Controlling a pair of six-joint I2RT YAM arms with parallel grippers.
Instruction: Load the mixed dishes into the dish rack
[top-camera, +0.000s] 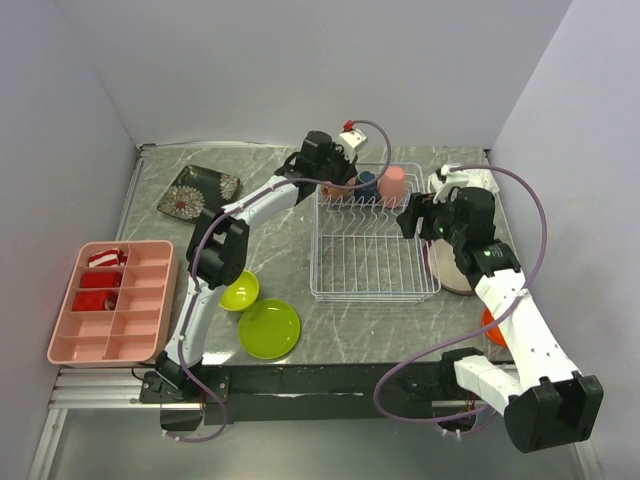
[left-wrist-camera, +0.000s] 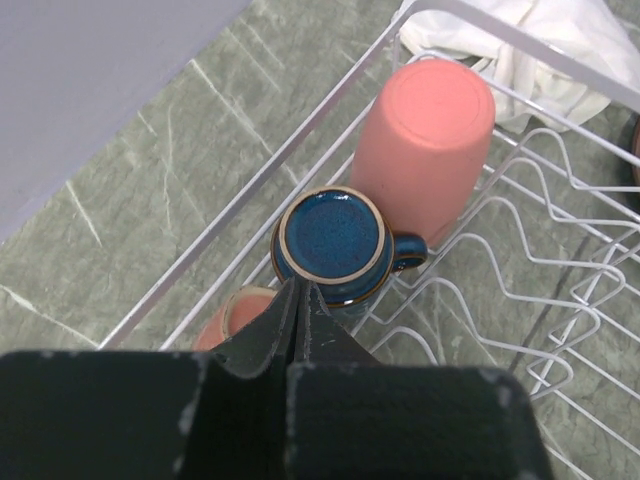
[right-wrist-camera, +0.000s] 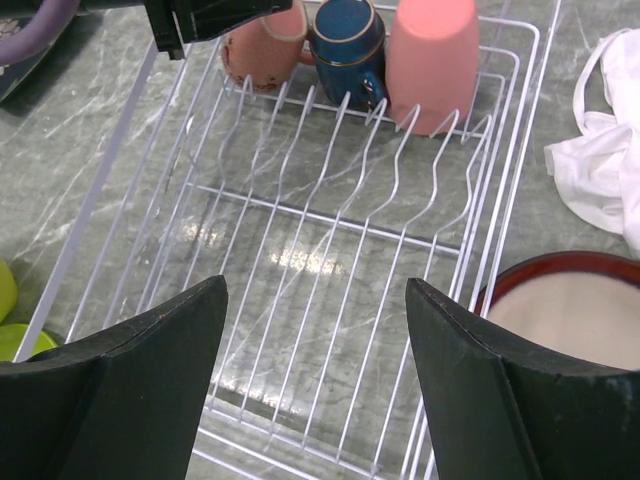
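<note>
I see the dish rack (top-camera: 375, 297) lying with its long axis running away from the arm bases. At its far end the dark navy cup (left-wrist-camera: 333, 240) sits base up, handle toward the rack's middle. The salmon cup (left-wrist-camera: 425, 140) stands base up just beside it. My left gripper (left-wrist-camera: 299, 292) is pinched closed on nothing, above the navy cup's edge. The right gripper (right-wrist-camera: 315, 290) gapes wide over the rack's right side.

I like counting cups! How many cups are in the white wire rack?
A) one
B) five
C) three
C: a salmon cup, a dark navy cup and a pink cup sit in a row at the far end of the dish rack.
</note>
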